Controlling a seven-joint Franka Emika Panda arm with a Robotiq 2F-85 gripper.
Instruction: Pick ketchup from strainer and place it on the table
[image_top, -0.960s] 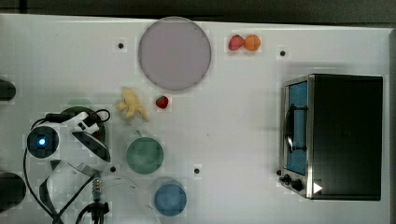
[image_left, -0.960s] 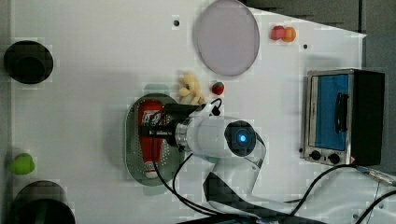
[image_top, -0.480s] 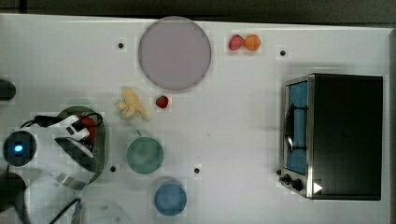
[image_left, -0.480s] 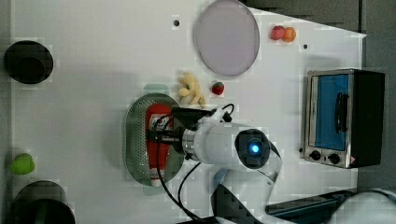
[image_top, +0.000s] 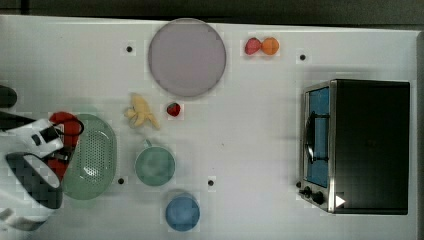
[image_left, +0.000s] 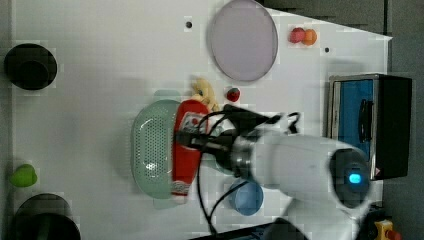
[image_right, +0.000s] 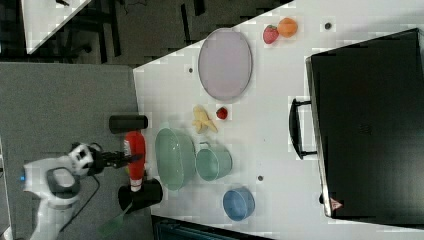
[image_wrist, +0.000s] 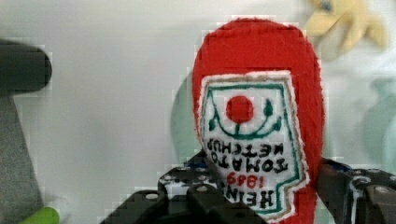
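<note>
Above the strainer's (image_left: 152, 150) 3 o'clock rim in the left view, my gripper (image_left: 192, 141) grasps the ketchup (image_left: 186, 145), lifted clear. The carry is underway. Next, I need bare table (image_left: 90, 100) to lower it onto.

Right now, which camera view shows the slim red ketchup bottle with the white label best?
The wrist view: the ketchup bottle sits close up, label readable. The left view shows its full length against the strainer; the right view shows it small; the top view glimpses red behind the arm.
</note>
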